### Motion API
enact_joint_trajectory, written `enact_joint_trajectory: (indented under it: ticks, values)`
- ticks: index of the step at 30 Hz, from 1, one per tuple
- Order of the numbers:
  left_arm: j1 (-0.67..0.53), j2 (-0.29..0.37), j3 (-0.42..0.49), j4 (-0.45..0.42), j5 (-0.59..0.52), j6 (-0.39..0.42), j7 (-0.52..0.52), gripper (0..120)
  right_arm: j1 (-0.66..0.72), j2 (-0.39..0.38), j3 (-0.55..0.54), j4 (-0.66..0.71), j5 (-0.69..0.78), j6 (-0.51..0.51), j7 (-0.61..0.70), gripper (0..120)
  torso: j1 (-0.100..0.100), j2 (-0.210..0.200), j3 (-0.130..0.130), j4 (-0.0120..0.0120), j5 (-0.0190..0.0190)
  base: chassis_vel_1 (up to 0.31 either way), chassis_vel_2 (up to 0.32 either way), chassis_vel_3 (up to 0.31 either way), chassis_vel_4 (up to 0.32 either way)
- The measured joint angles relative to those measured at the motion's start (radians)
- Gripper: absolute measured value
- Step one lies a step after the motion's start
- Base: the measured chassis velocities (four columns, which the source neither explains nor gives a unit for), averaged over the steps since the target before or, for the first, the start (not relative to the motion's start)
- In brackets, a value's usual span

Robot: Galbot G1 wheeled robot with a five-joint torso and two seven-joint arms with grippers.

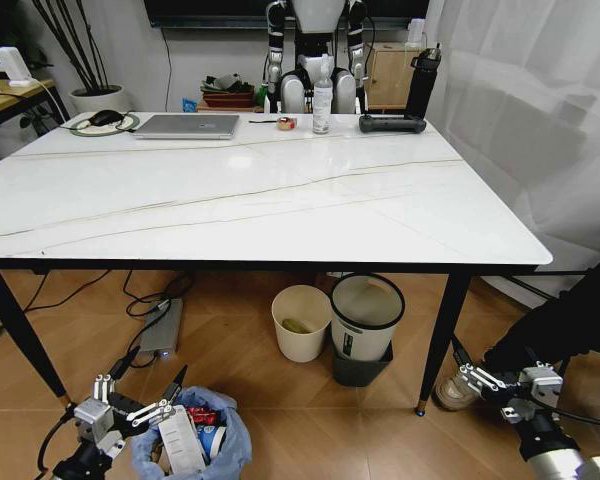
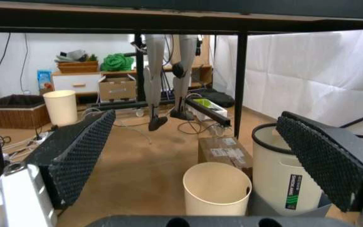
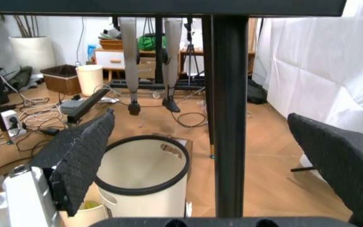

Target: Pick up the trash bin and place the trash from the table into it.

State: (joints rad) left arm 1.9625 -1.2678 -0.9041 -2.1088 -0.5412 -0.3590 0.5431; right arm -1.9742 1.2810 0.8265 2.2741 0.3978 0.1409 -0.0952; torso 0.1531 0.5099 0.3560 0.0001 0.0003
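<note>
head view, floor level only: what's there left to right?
left gripper → trash bin → cream bin → black-rimmed white bin → table leg → right gripper

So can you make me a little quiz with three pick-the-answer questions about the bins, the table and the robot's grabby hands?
1. Where is the small trash bin lined with a puffy light-blue plastic bag?
A. On the white marble-look table
B. On the wooden floor by the left gripper
C. Inside the cream bin

2. How many bins stand under the large white marble-look table?
A. Two
B. Five
C. None

3. How are the left gripper's fingers?
A. Shut on the grey laptop
B. Shut on a can
C. Open, holding nothing

Answers:
1 B: the head view shows it on the floor next to the left gripper.
2 A: a cream plastic bin and a black-rimmed white bin stand there side by side.
3 C: the left wrist view shows both pads spread apart with only floor between.

The right gripper hangs low near the table's right front leg, open too.
</note>
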Motion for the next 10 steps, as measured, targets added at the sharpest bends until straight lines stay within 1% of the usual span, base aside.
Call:
enact_joint_trajectory:
  ticks: [3,10]
  values:
    - [-0.001,0.000,0.000,0.002,0.000,0.001,0.000,100,0.000,0.000,0.000,0.000,0.000,0.000,0.000,100,0.000,0.000,0.000,0.0000,-0.0005,0.000,0.000,0.000,0.000]
    - [-0.003,0.000,0.001,0.009,0.000,0.003,-0.001,100,0.000,0.000,0.000,0.000,0.000,0.000,0.000,100,0.000,0.000,0.000,0.0000,-0.0002,0.000,0.000,0.000,0.000]
